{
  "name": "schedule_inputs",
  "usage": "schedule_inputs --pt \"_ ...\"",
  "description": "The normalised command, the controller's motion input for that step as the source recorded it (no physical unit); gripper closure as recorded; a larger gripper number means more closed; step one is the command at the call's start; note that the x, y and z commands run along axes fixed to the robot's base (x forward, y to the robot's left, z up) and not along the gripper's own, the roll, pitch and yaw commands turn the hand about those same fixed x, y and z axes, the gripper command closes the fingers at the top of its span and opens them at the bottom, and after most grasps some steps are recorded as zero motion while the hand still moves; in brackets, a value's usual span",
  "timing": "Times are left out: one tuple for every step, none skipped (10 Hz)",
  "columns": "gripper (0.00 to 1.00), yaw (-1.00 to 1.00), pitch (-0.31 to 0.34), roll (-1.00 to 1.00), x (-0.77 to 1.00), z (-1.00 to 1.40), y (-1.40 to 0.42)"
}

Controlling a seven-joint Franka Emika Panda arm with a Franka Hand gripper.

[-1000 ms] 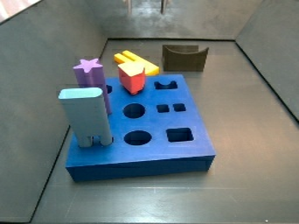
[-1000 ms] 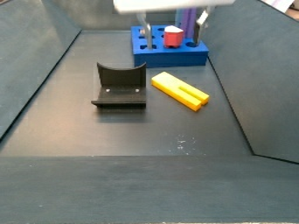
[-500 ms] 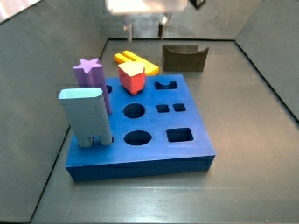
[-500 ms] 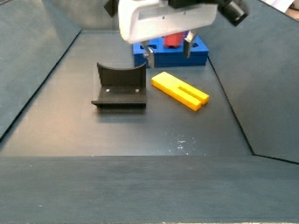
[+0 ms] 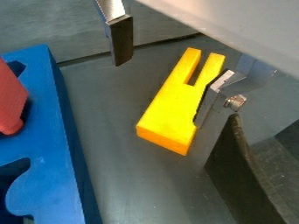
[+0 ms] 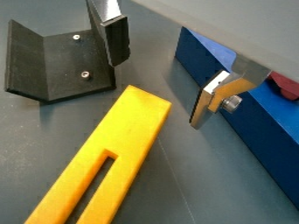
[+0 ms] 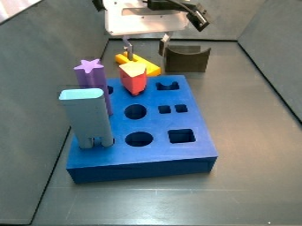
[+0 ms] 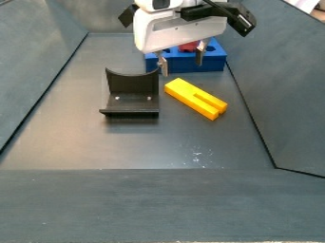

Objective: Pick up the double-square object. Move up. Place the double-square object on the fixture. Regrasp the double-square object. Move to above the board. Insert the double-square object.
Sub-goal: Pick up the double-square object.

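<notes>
You've got the gripper (image 8: 181, 63) hanging above the floor between the board (image 8: 185, 59) and the block (image 8: 197, 97), jaws apart w/ nothing between them. In both wrist views the fingers (image 5: 121, 39) (image 6: 114, 37) straddle open air; the block (image 5: 179, 98) lies on the floor below, not touched.

The block is flat on its side, forked end w/ the slot showing in a wrist view (image 6: 97, 170). In a side view it sits just beside the board's far edge (image 7: 136, 64), partly hidden behind the red peg (image 7: 132, 79).

Fixture (image 8: 129, 95) stands on the floor near the block, apart from it, empty; it also shows in a wrist view (image 6: 52, 63) and in a side view (image 7: 186, 58) beyond the board.

On the board (image 7: 141, 132) you see a light-blue block (image 7: 86, 116) upright at the near corner, a purple star peg (image 7: 88, 72) behind it, the red peg beside that. Other holes are open.
</notes>
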Motion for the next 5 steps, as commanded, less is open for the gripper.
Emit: schedule_inputs --pt "0.0 0.1 0.04 -0.11 0.1 -0.26 0.34" --pt "0.0 0.0 0.017 -0.1 0.03 -0.06 0.07" --pt "0.0 0.0 -0.003 -0.02 0.0 0.0 0.0" --pt "0.0 0.18 -0.006 0.0 -0.02 -0.2 0.0" --pt "0.0 0.72 -0.001 0.0 -0.21 -0.41 0.07"
